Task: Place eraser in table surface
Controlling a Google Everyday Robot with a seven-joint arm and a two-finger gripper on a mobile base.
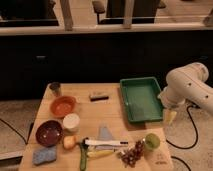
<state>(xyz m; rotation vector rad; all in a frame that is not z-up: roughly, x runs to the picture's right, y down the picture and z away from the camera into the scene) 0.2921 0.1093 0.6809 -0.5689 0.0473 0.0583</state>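
The eraser (98, 96), a small oblong block with a pale top over a black base, lies flat on the light wooden table surface (95, 112), towards its far side and just left of the green tray (141, 99). My gripper (169, 116) hangs from the white arm (187, 85) at the right. It points down beside the tray's right front corner, well to the right of the eraser and apart from it. I see nothing held in it.
On the table's left are a metal cup (55, 88), an orange bowl (63, 106), a white cup (71, 121), a dark red bowl (49, 132) and a blue-grey sponge (44, 155). Near the front are a cucumber (83, 155), a white utensil (105, 143), grapes (131, 154) and a green cup (152, 141).
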